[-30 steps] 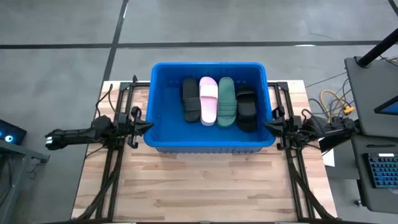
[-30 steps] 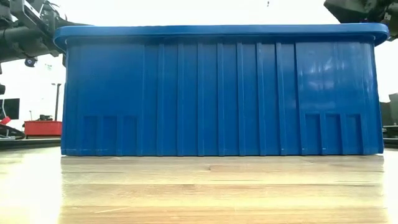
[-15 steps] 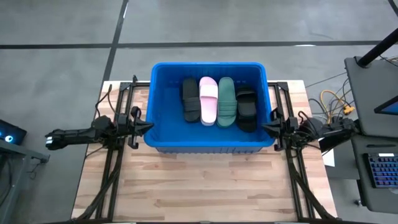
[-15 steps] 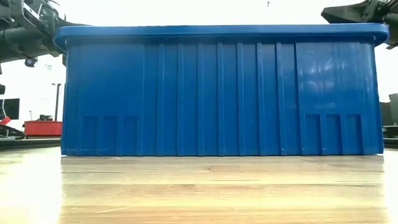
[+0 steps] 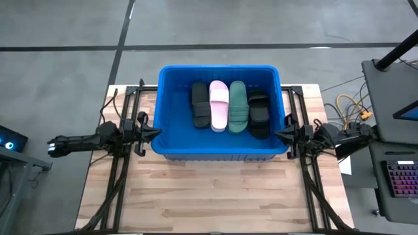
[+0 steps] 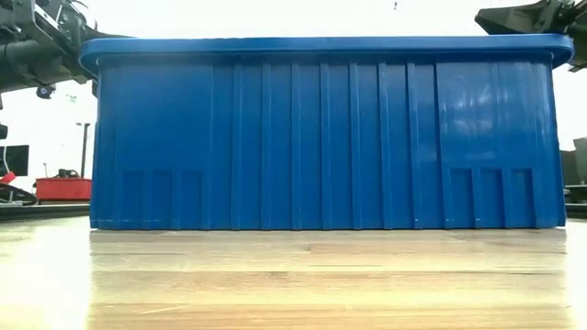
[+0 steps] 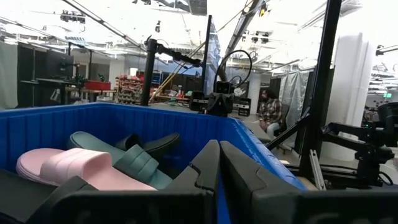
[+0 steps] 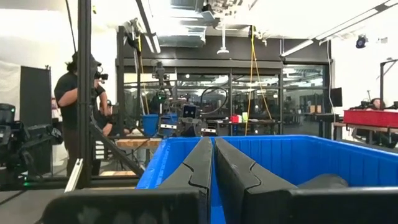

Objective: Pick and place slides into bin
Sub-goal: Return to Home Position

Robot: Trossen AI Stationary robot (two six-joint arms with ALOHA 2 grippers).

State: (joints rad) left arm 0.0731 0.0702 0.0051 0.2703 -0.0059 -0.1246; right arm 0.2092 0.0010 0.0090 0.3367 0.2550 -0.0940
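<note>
A: Now, item one: the slides (image 5: 228, 108)?

B: All that show lie inside the bin (image 5: 219, 151), in a row of black, pink, green, black. No slide shows outside it. Whether more lie beneath, I cannot tell.

A: Item two: the left gripper (image 5: 153, 132)?

B: Just outside the bin's left wall at rim height, fingers pressed together, holding nothing. Same place as a second ago.

A: Item three: the right gripper (image 5: 281, 135)?

B: At the bin's right wall, fingers likewise together and empty. It has edged slightly toward the rim since the earlier frame, and the low view shows its tip lying flatter.

A: Reading?

B: The slides have not moved. Loading looks finished, and the arms are likely settling to rest.
</note>
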